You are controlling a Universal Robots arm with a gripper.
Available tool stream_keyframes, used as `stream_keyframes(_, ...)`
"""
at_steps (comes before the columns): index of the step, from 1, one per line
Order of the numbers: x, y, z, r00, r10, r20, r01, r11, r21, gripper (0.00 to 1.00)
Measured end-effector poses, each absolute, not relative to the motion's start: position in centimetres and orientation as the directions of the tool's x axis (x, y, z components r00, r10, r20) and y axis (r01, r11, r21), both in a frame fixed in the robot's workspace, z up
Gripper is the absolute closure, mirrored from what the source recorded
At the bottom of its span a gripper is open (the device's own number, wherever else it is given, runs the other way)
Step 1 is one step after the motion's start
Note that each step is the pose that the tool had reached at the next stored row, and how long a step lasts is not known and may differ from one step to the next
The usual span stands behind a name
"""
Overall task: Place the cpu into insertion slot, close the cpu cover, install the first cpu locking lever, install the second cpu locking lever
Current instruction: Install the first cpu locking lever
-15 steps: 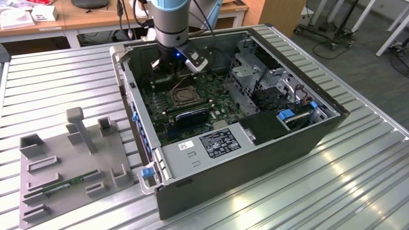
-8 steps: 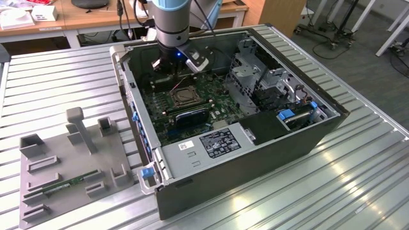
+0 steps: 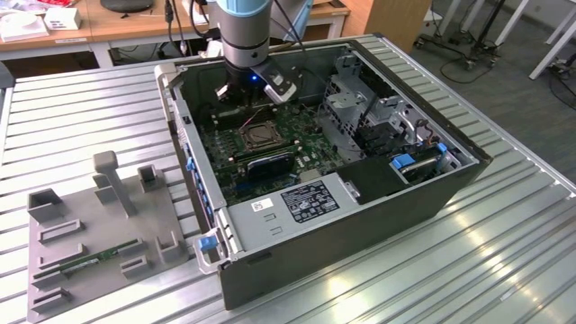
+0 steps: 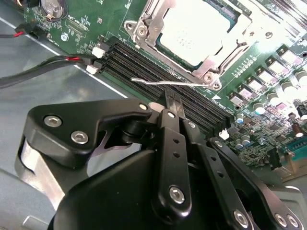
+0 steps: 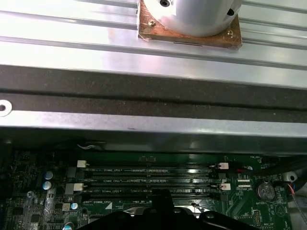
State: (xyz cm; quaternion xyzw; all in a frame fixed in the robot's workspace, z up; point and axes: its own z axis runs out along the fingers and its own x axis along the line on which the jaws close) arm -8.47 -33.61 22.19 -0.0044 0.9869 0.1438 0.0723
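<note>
With the cpu (image 4: 194, 36) already lying in the insertion slot (image 4: 225, 12) and the cpu cover (image 4: 144, 24) folded down around it, the work appears to have reached the locking levers. In the second wrist view the chip's pale metal top shows through the frame's square cut-out, and a thin silvery locking lever (image 4: 168, 82) lies loose along the socket's near edge, over the black memory slots (image 4: 144, 60), apparently not yet hooked under its catch.

The claw (image 4: 173, 104) has its dark fingertips pressed together, pinching nothing, and its tip sits just beside that lever, close to its middle. In the exterior view the arm (image 3: 245, 27) reaches down into the open computer case (image 3: 360, 202), which rests toward the far side of the ribbed metal worktop (image 3: 504, 256), above the green motherboard (image 3: 297, 145).

By my judgement, the next move calls for a steady sideways-and-down push on the thin wire without slipping onto the memory slots.
</note>
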Motion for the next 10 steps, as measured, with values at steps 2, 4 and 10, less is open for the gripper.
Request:
stream_keyframes(2,-8.47,-33.62,22.18,-0.990,0.012,-0.144,-0.029,0.959,0.283,0.89)
stream_keyframes(4,-8.30,-33.62,22.16,-0.989,0.012,-0.144,-0.030,0.959,0.283,0.89)
stream_keyframes(10,-8.01,-33.68,22.13,-0.989,0.012,-0.144,-0.030,0.959,0.283,0.89)
